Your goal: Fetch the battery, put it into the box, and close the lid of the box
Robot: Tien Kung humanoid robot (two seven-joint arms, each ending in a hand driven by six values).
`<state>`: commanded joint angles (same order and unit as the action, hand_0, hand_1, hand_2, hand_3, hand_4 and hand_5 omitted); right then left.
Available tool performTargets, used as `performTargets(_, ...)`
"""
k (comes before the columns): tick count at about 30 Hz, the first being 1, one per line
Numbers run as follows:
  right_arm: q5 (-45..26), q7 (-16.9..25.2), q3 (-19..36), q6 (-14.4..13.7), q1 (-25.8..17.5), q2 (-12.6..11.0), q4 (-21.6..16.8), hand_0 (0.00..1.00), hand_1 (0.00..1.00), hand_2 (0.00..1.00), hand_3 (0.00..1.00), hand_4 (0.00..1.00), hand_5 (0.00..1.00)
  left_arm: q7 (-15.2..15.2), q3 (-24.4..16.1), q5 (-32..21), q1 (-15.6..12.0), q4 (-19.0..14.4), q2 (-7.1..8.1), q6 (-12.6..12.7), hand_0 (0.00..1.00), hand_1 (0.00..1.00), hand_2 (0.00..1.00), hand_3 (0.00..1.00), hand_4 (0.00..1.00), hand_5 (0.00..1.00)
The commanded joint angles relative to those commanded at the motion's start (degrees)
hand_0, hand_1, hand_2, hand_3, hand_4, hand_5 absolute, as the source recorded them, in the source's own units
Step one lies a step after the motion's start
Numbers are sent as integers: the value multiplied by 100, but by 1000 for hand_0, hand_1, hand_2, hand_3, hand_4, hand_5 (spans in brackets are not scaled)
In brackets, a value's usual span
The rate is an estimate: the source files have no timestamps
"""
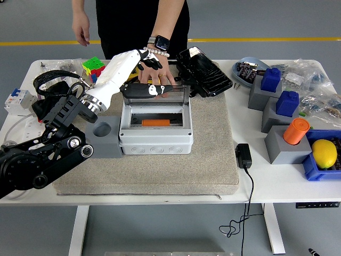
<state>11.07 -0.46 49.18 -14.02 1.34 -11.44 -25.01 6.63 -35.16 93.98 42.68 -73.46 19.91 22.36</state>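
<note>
The orange battery lies flat inside the open grey box on the mat. The box's clear lid stands upright at its back edge. My left hand is raised at the lid's left part: the fingers are spread above and behind its top edge, and the black thumb lies across its front face. It holds nothing. A person's hand with a watch is behind the lid at the box's far side. My right arm is out of view.
An empty grey holder stands left of the box. A colour cube and a black pouch lie behind. At right are grey blocks with blue caps, an orange cylinder, a lemon and a black adapter.
</note>
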Motion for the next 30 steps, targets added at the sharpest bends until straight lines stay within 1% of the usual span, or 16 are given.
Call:
performTargets(2,0,4,5,-3,3,-1,-3,573,630,635,543,855,377,235,51,84,81,76,-3,-187,737,769,732,722,998,558)
performTargets(3,2,5,8,-3,7,-1,-5,572,630,635,542,854,376,356,95,116,124,77,14,-294,734,756,727,720,998,651)
performTargets(5,3,7,13,-3,8,-1,-7,572,630,635,542,854,376,624,175,159,190,20,62,-548,734,756,727,720,998,651)
performTargets(6,1,8,12,-3,7,-1,-7,572,630,635,542,854,376,713,198,167,207,-8,80,-636,734,756,727,720,998,651)
performTargets(8,-4,4,7,0,3,-3,-3,572,630,635,542,854,376,998,250,218,250,-165,155,-931,734,756,727,720,998,651)
performTargets(9,-4,4,8,0,0,-4,-4,571,630,635,543,855,376,1058,255,209,254,-222,179,-1007,568,670,663,668,998,720)
performTargets(14,-4,2,5,1,-7,-7,-5,571,630,635,543,855,376,1307,215,206,224,-683,335,-1296,568,670,663,668,998,720)
performTargets(15,-3,2,8,1,-6,-5,-5,571,630,635,543,856,377,1354,216,217,214,-777,362,-1351,459,601,589,628,998,699)
performTargets(20,5,7,26,-2,-3,-4,-13,571,630,635,543,856,377,1526,274,189,156,-1046,440,-1542,459,601,589,628,998,699)
performTargets(21,6,8,29,-3,-3,-4,-15,574,630,635,543,856,377,1538,284,176,147,-1070,448,-1560,423,574,577,614,998,684)
performTargets(22,5,9,28,-4,-3,-4,-13,574,630,635,543,856,377,1551,303,159,126,-1109,463,-1583,423,574,577,614,998,684)
performTargets(26,6,13,28,-6,-10,-4,-16,574,630,635,543,856,377,1549,308,118,43,-1229,512,-1582,423,574,577,614,998,684)
performTargets(27,5,13,26,-6,-13,-3,-16,573,630,635,543,855,375,1542,303,104,23,-1265,523,-1576,402,553,562,597,998,684)
performTargets(30,-1,12,16,-2,-23,-1,-13,573,630,635,543,855,375,1525,297,70,-39,-1368,544,-1563,402,553,562,597,998,684)
